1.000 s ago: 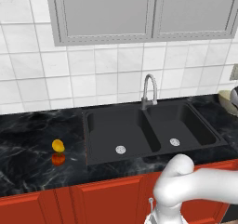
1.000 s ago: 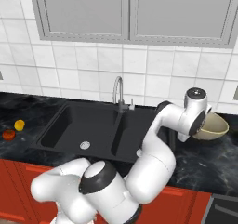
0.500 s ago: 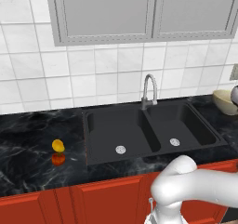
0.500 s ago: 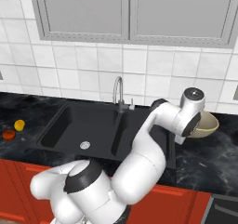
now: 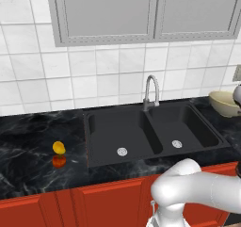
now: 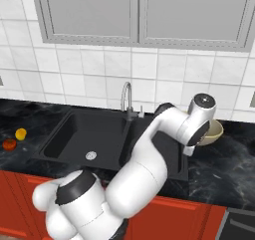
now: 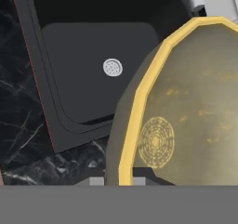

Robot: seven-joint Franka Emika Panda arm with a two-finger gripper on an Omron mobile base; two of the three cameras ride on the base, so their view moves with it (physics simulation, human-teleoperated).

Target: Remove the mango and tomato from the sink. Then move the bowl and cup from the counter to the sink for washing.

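Both base views face the sink (image 5: 150, 132) from the front; hand view looks down close

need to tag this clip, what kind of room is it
A kitchen, rendered rather than real: a black double sink with a curved faucet set in a dark marble counter, tiled wall and grey cabinets above.

The bowl (image 5: 226, 103) was cut off by the right edge of the left base view. In the right base view the arm's wrist covered most of it, and in the hand view its rim showed between the fingertips.

Black sink (image 5: 155, 127); tan-yellow bowl (image 7: 186, 107); yellow-orange mango (image 5: 59, 147).
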